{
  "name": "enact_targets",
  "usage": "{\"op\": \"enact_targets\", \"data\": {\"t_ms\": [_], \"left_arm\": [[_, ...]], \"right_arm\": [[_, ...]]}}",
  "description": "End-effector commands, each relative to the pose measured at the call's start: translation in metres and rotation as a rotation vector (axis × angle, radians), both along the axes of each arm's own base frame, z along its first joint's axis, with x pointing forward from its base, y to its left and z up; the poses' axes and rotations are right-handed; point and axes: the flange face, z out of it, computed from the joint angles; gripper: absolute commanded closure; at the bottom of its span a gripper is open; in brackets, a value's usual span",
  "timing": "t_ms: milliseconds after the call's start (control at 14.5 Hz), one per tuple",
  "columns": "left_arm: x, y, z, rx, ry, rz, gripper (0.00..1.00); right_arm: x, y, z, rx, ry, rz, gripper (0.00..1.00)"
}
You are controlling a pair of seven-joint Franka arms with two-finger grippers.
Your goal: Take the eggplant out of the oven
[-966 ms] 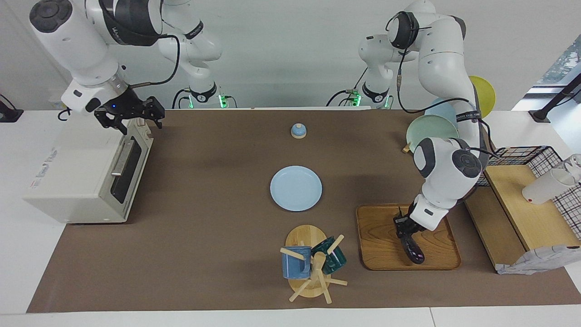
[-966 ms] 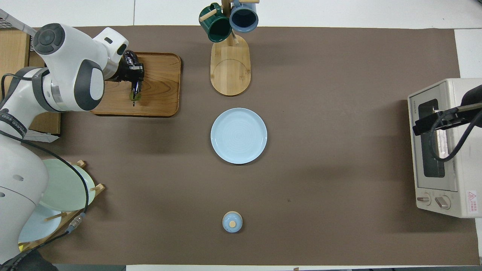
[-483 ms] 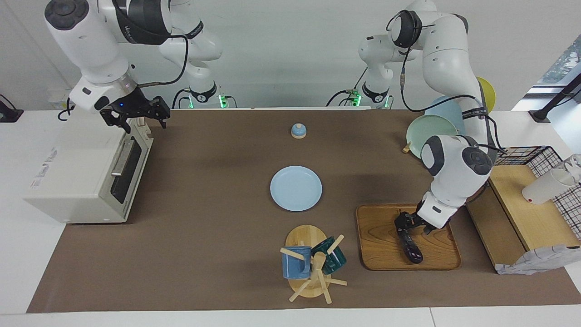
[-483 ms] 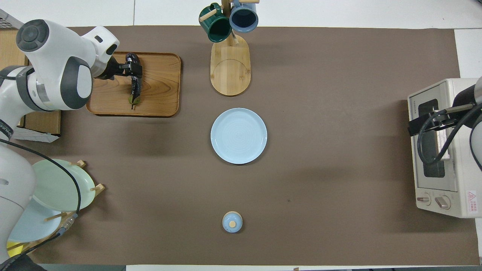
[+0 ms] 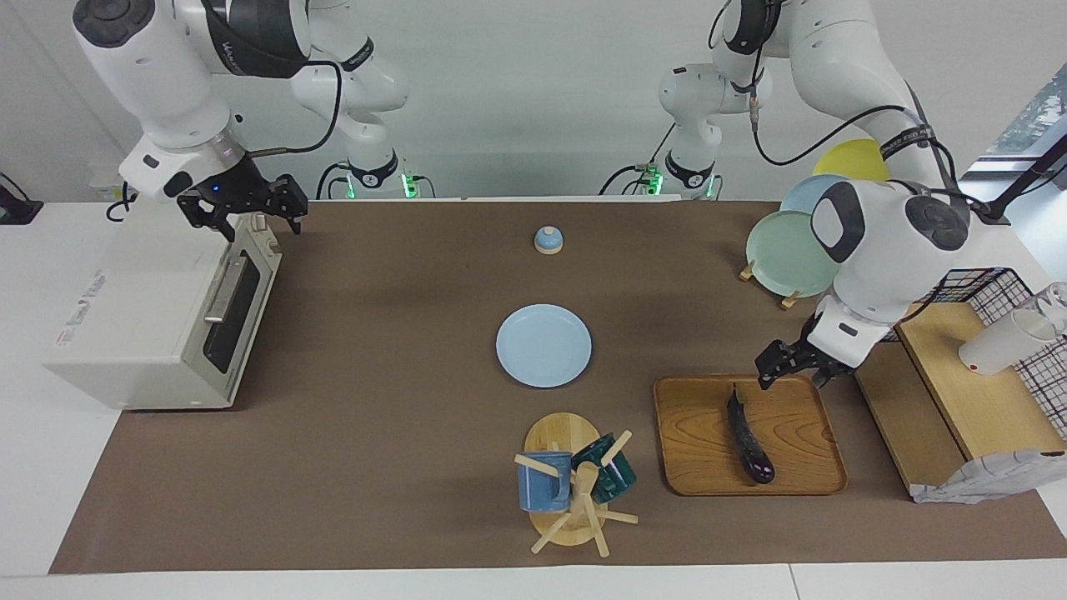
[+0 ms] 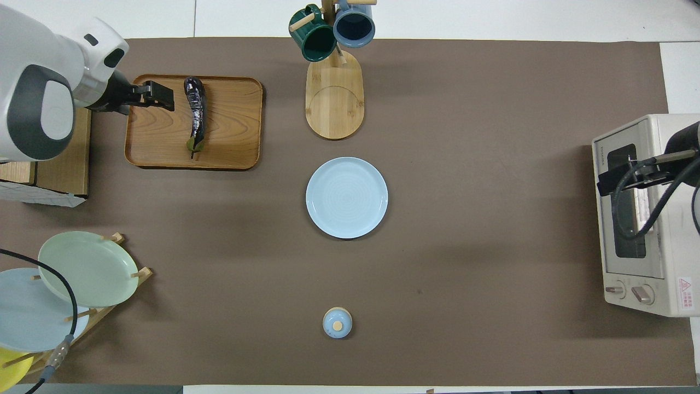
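Facing view: left hand [image 5: 792,371] spread, empty, over tray [image 5: 692,450] beside eggplant [image 5: 748,446].

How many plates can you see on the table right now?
4: a round light-blue plate flat at mid-table, and three upright in the wooden rack toward the left arm's end: pale green plate, light blue plate, yellow plate. Others may be hidden.

Open mat around blue plate [image 5: 543,345], mug tree [image 5: 575,492] just beside wooden tray [image 5: 696,450], oven [image 5: 158,312] door closed
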Motion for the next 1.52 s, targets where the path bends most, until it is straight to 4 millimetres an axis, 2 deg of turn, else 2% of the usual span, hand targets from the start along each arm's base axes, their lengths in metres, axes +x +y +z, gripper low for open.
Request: {"op": "enact_targets", "data": {"t_ms": [0,276,483,621,897,1241,1448], "left_arm": [[-0.024,0.001,0.038,0.033,0.043,-0.005,0.00],[-0.065,0.000,0.087,0.081,0.110,-0.024,0.00],[-0.094,0.001,0.114,0.094,0.153,-0.024,0.00],[-0.116,-0.001,0.124,0.099,0.154,-0.028,0.00],[-0.151,-0.004,0.122,0.111,0.171,-0.017,0.00],[-0.156,-0.008,0.120,0.113,0.203,-0.026,0.00],[-0.153,-0.007,0.135,0.083,0.186,-0.019,0.00]], "right_arm": [[0.001,-0.002,0.006,0.004,-0.032,-0.021,0.00],[0.000,-0.001,0.006,0.017,-0.025,-0.020,0.00],[0.001,0.001,0.006,0.018,-0.029,-0.017,0.00],[-0.001,0.002,0.007,0.017,-0.025,-0.014,0.00],[-0.002,0.002,0.008,0.017,-0.023,-0.014,0.00],[-0.003,0.005,0.009,0.017,-0.025,-0.010,0.00],[-0.004,0.004,0.010,0.017,-0.025,-0.011,0.00]]}}
